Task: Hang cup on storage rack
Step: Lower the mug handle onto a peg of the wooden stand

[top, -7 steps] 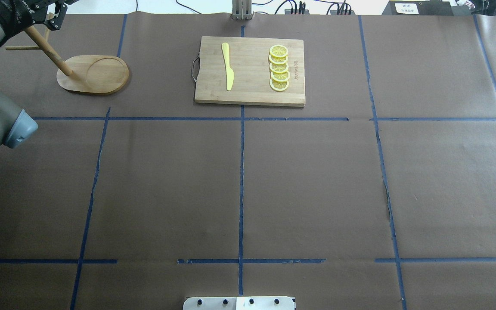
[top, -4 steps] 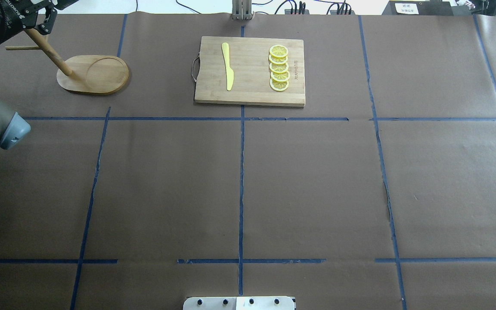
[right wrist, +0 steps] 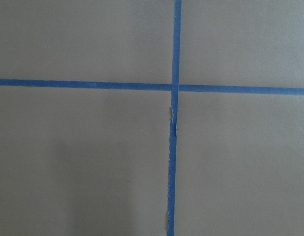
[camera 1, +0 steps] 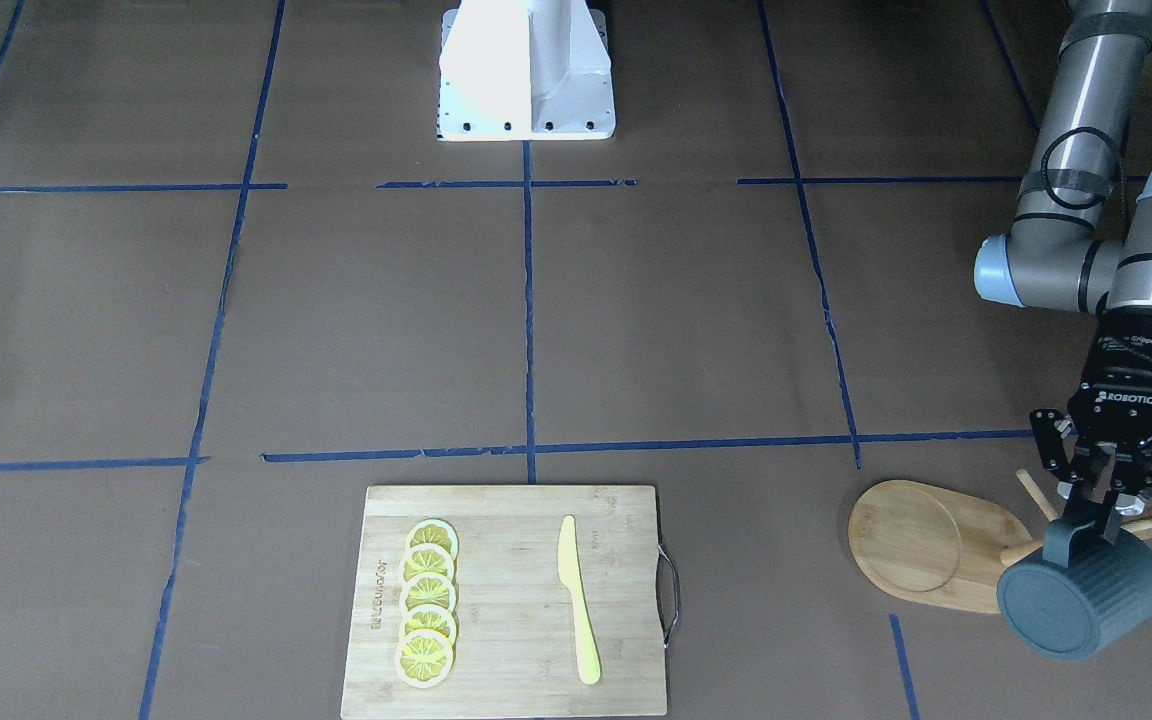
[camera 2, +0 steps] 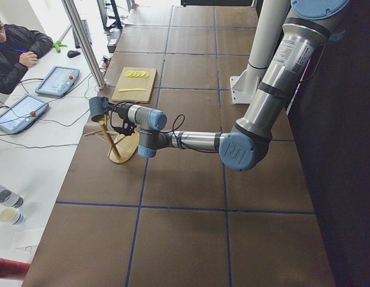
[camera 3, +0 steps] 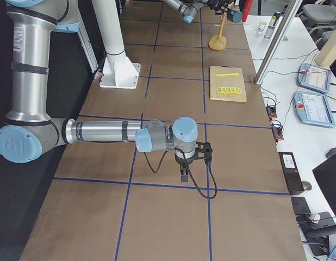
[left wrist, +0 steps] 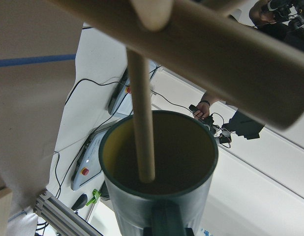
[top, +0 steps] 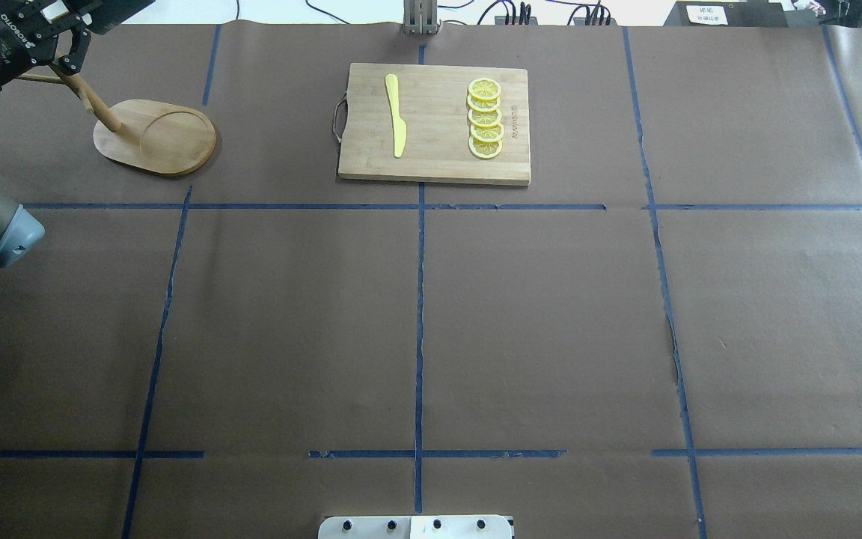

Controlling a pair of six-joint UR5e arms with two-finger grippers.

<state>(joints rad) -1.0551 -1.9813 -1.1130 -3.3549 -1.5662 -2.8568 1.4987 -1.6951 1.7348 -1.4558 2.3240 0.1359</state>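
My left gripper (camera 1: 1101,515) is shut on the loop handle of the dark teal ribbed cup (camera 1: 1086,600), which lies on its side in the air at the rack's post. The bamboo storage rack (camera 1: 921,545) stands at the table's far left corner (top: 169,138). In the left wrist view a thin peg (left wrist: 141,123) reaches into the cup's yellow mouth (left wrist: 142,206). The cup's lettering is hidden. My right gripper (camera 3: 184,175) points down at bare table paper near the robot's side. It is open.
A bamboo cutting board (top: 438,161) with a yellow knife (top: 396,120) and several lemon slices (top: 485,120) lies at the far middle. The robot's white base mount (camera 1: 526,70) is at the near edge. Operators and tablets sit beyond the far edge (camera 2: 17,48).
My left gripper has moved further left with the cup. The rack's base has slid and turned a little toward the robot, and its post looks steeper.
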